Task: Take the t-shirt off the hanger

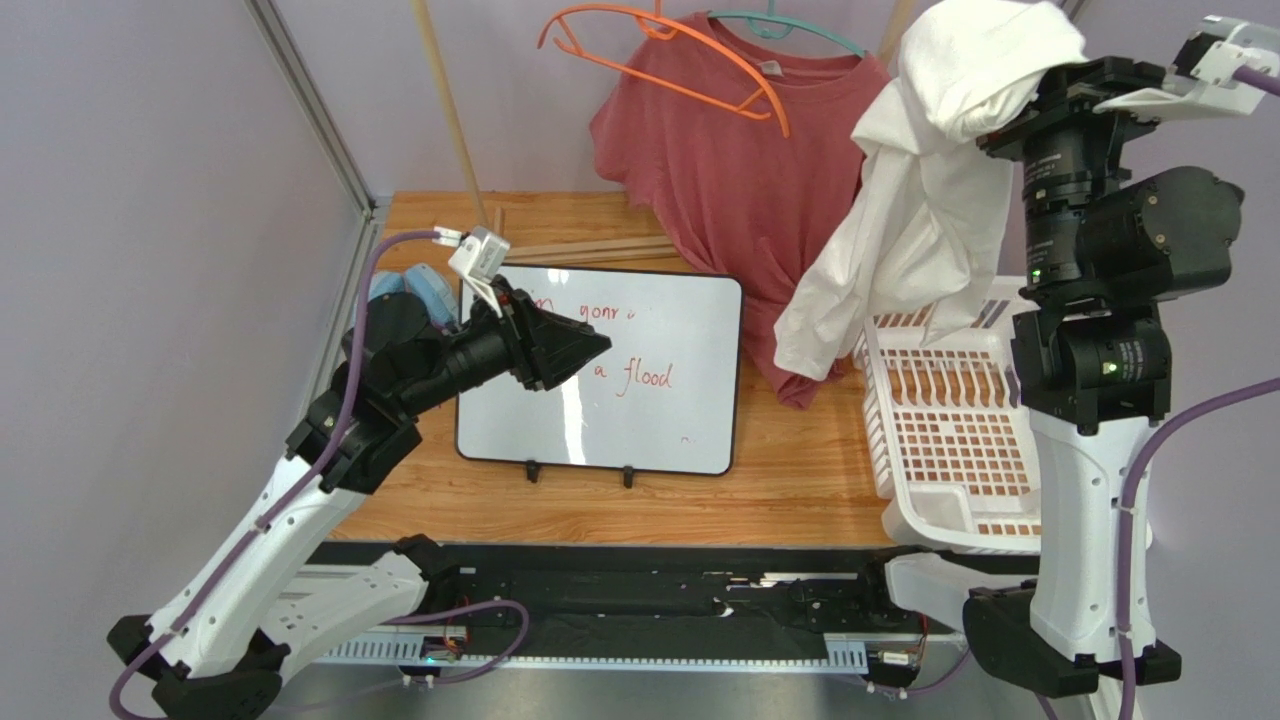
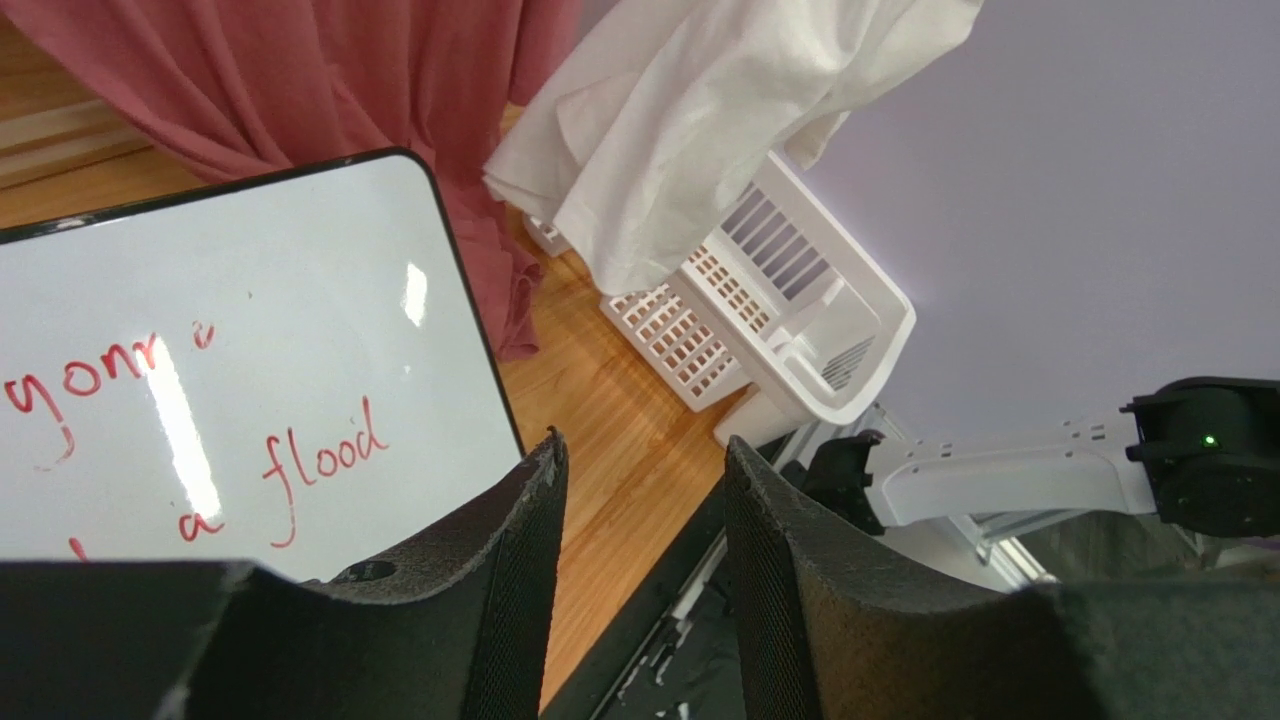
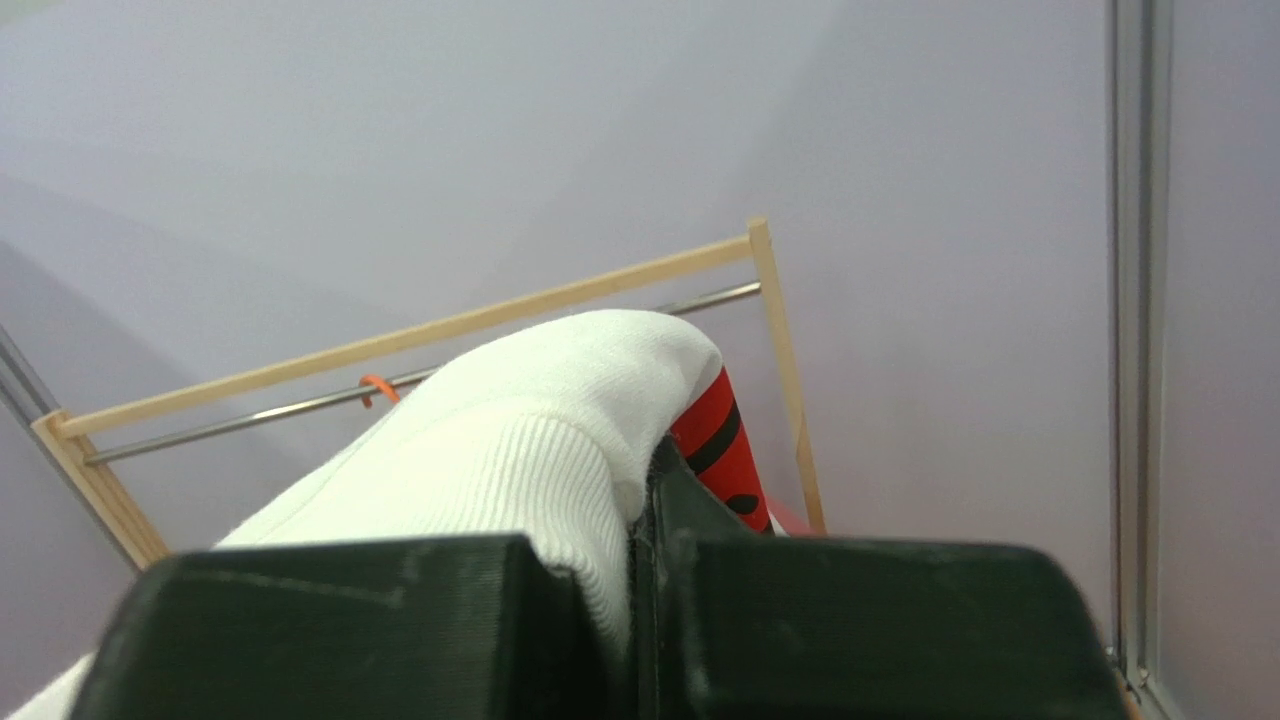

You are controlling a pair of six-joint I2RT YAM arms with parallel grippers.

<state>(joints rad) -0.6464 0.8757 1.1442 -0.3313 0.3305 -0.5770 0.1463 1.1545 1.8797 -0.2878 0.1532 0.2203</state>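
A white t-shirt (image 1: 917, 225) hangs bunched from my right gripper (image 1: 1010, 87), raised high above the basket, its hem dangling by the basket's far-left corner. In the right wrist view the right gripper (image 3: 649, 495) is shut on the shirt's ribbed white cloth (image 3: 496, 435). An orange hanger (image 1: 676, 68) hangs tilted and bare on the rail, in front of a red t-shirt (image 1: 751, 165) that stays on a teal hanger (image 1: 781, 30). My left gripper (image 1: 594, 357) hovers open over the whiteboard, holding nothing. The left wrist view has the left gripper (image 2: 639, 458) facing the white t-shirt (image 2: 676, 120).
A whiteboard (image 1: 661, 375) with red writing stands on the wooden table. A white slatted laundry basket (image 1: 932, 435) stands at the right under the shirt. The wooden rack rail (image 3: 421, 338) crosses behind. A red-and-black striped thing (image 3: 721, 443) shows beside my right finger.
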